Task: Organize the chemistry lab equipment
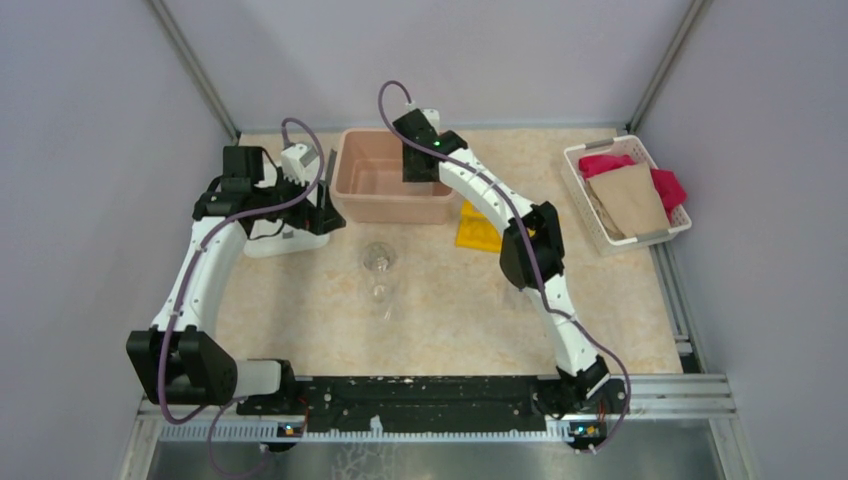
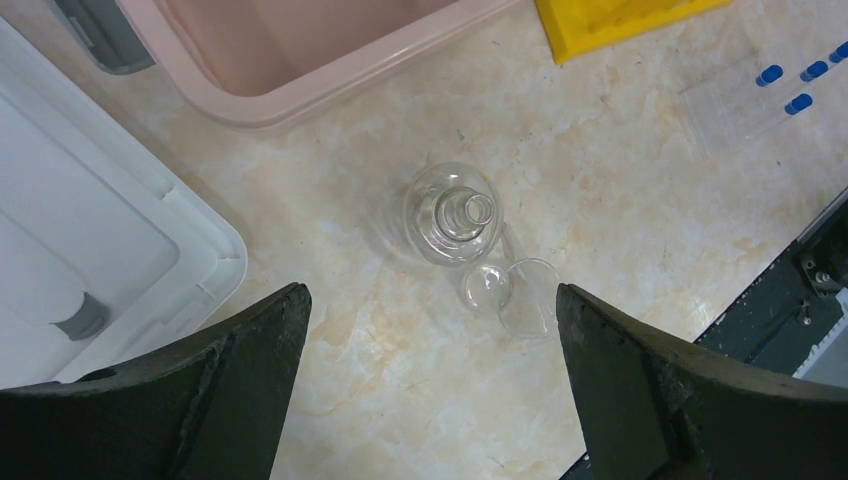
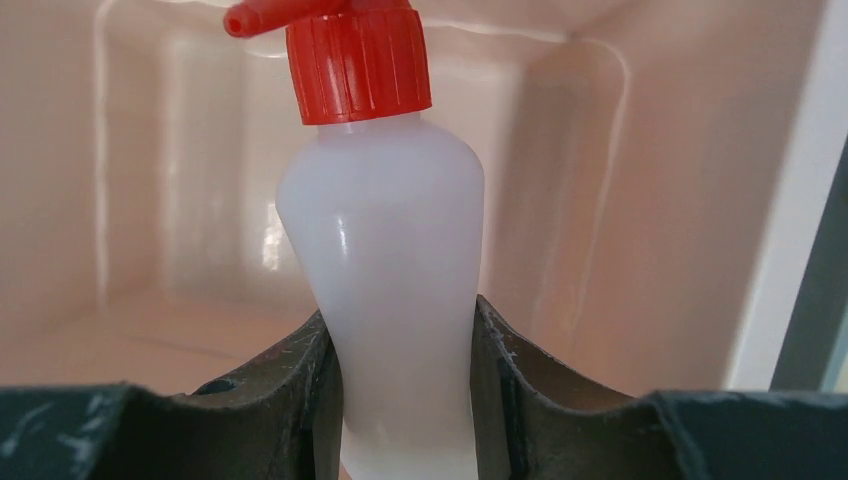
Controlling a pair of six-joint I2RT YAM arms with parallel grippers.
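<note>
The pale marbled bench [image 1: 450,320] carries everything, with the left arm [image 1: 205,260] bent up its left side and the right arm [image 1: 520,250] reaching from the near right toward the back middle. A pink bin [image 1: 385,205] stands at the back centre. A white lidded box [image 1: 275,243] with a grey latch sits just left of it, under the left arm. At the far right is a white basket [image 1: 583,205] holding pink and tan cloths [image 1: 630,195]. A yellow holed tube rack [image 1: 475,230] lies near the bin's front right corner, partly hidden by the right arm. The right jaws are lowered into the bin and pinch the lower body of the white squeeze bottle [image 3: 385,230], one finger on each side. The bottle is tilted well over, its red nozzle cap [image 3: 360,65] pointing away from the fingers, with the bin's walls around it; whether it touches the bin floor cannot be told. The left jaws are spread wide and hold nothing, pointing down at the bench in front of the bin. Below them a small clear glass flask [image 2: 452,213] stands upright on the bench, and a second clear glass piece [image 2: 510,295] lies tipped over just beside it. Small clear blue-capped tubes [image 2: 790,90] lie on the bench well to the flask's right, near the rack.
</note>
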